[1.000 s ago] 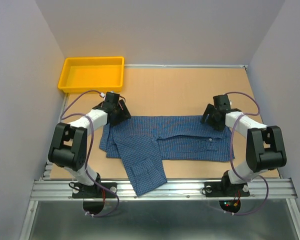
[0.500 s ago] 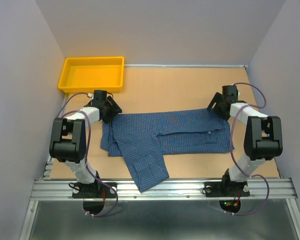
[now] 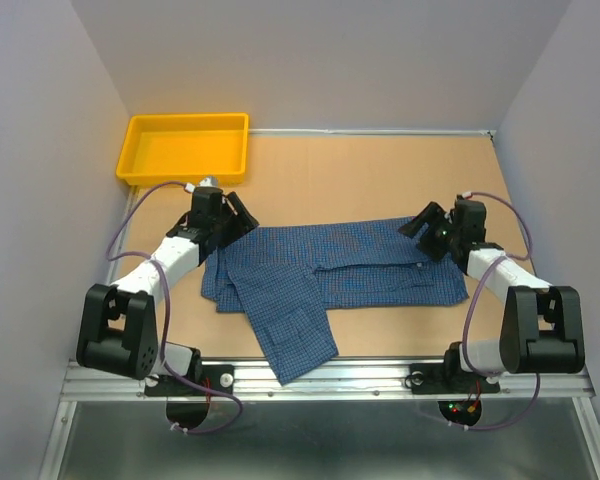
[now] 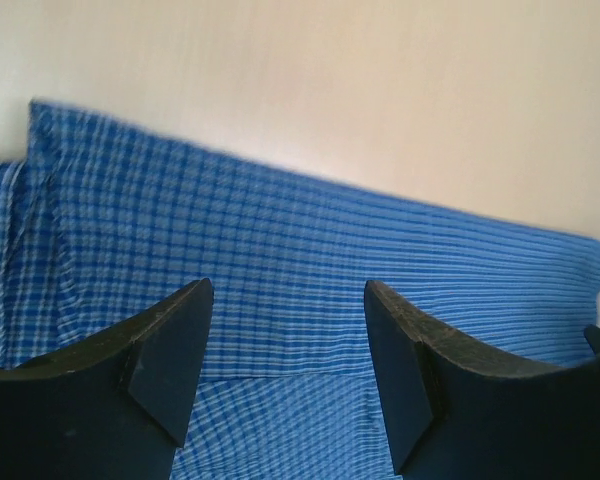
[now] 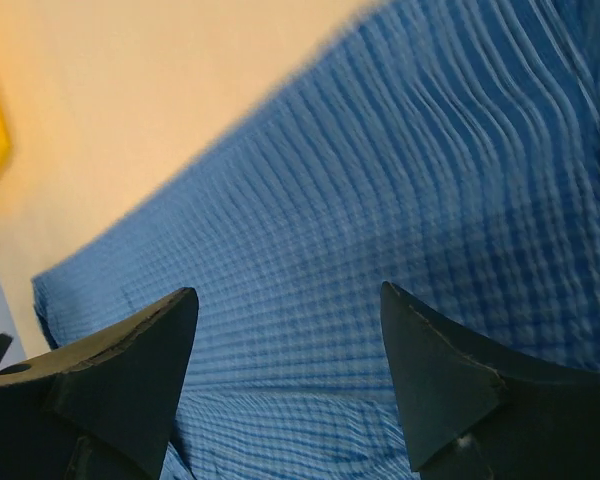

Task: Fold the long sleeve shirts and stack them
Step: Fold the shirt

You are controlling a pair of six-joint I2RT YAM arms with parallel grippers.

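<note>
1. Tan table (image 3: 360, 170): soft blue fine-check shirt (image 3: 360, 265) lies flat between both grippers, one sleeve trailing over the near edge.
2. Yellow plastic tray (image 3: 185, 150) sits beyond the left gripper (image 3: 242, 218), clear of the cloth.
3. Left gripper and right gripper (image 3: 427, 226): fingers spread, holding nothing, above the shirt's far edge.
4. The wrist views show the weave and a seam.

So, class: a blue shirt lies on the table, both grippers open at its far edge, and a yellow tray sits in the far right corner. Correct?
No. The top view shows the tray in the far left corner. The rest holds: shirt on the table, left gripper and right gripper open at its far edge.
</note>
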